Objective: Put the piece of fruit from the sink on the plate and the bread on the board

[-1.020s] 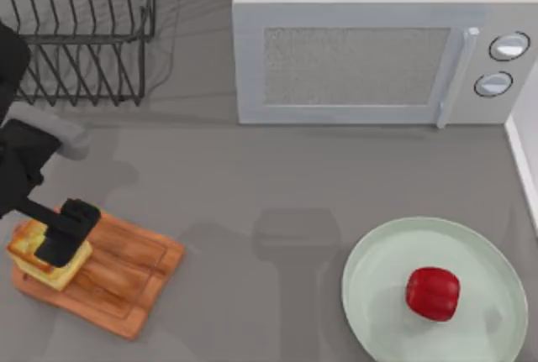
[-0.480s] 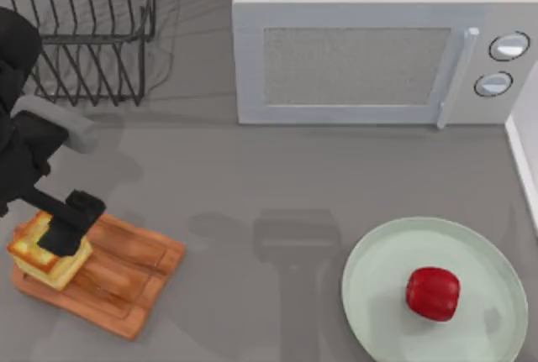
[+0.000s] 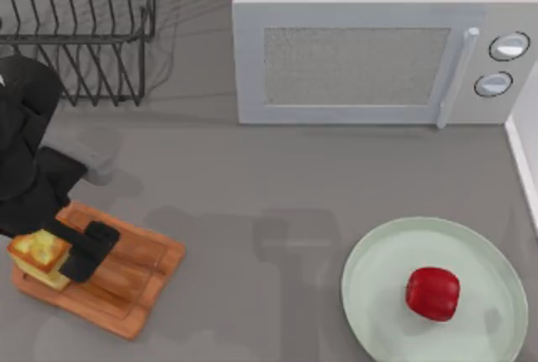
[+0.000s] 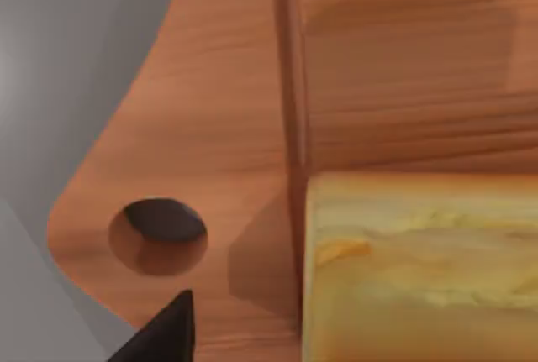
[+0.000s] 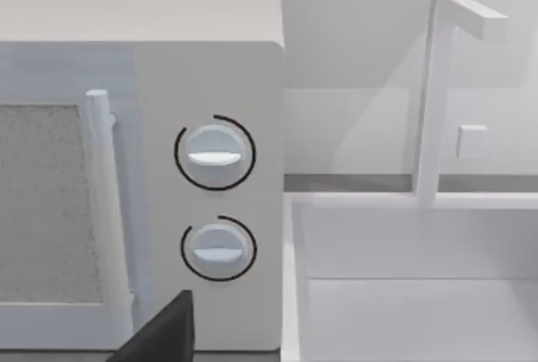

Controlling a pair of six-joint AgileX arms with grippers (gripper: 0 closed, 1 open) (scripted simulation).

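Our left end effector point(image 3: 80, 254) hovers spread beside the bread point(image 3: 38, 258) on the grained wooden board point(image 3: 126, 282), bench's eight o'clock; glossy fruit point(image 3: 433, 293) sits on the round plate point(image 3: 370, 282).

Hidden and cut-off parts
The bread point(image 3: 38, 257) is partly covered by the left pincer point(image 3: 84, 253); the plate point(image 3: 378, 295) is cut by the lower edge.

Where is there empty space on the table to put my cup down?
The widest bare patch is the grey counter between the reddish-brown wooden cutting board and the pale mint-green round plate, in front of the white microwave. It is crowded at the left, where the left pincer hangs over the golden toast chunk.
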